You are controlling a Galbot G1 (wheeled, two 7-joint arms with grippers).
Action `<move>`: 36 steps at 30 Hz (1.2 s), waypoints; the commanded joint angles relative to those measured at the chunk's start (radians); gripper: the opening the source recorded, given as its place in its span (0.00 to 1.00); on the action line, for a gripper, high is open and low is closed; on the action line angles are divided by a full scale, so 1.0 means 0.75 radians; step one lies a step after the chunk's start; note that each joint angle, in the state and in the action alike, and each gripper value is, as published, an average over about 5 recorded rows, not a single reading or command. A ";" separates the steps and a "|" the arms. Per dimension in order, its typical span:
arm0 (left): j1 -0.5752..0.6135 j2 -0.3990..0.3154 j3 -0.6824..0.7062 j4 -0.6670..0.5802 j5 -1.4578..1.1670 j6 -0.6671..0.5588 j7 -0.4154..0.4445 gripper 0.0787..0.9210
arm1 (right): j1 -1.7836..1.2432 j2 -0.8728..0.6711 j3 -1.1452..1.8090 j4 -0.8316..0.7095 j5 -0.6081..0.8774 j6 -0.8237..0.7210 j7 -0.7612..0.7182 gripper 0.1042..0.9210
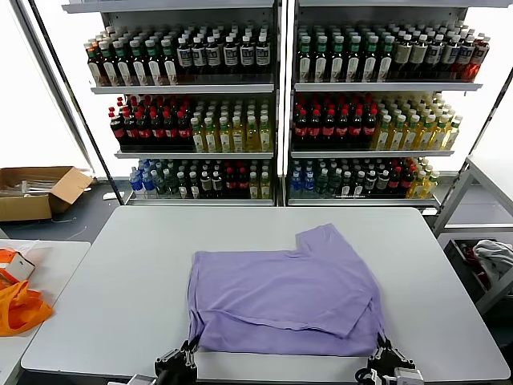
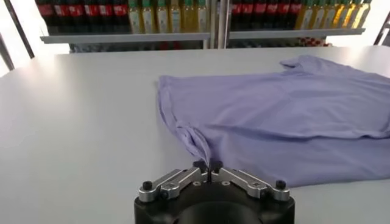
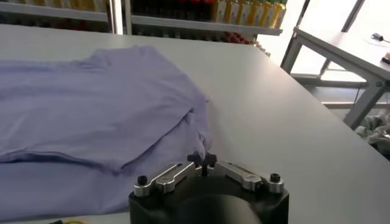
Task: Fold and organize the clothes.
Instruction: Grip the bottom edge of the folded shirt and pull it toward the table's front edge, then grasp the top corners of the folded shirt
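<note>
White tabletop (image 1: 120, 281) fills the lower frame. At its near edge we see our left gripper (image 1: 189, 350) and right gripper (image 1: 383, 346), low and level, each pinched closed on a near corner of the lavender T-shirt (image 1: 280, 297), which lies folded at centre. Beyond stand bottle shelves (image 1: 280, 88).

Strong daylight glares from behind the far shelves (image 1: 276, 96); the desk (image 1: 120, 273) is evenly lit, shadows faint.
</note>
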 commanded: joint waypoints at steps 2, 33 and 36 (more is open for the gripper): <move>0.063 -0.015 -0.008 -0.010 0.054 -0.023 -0.004 0.01 | -0.061 -0.005 0.000 0.007 -0.026 0.005 -0.003 0.02; -0.218 -0.107 -0.092 -0.190 0.109 -0.137 0.033 0.63 | 0.229 -0.006 0.225 0.121 0.126 0.281 -0.166 0.88; -0.289 -0.102 -0.091 -0.134 0.101 -0.156 0.099 0.73 | 0.350 -0.057 0.258 0.047 0.142 0.266 -0.298 0.88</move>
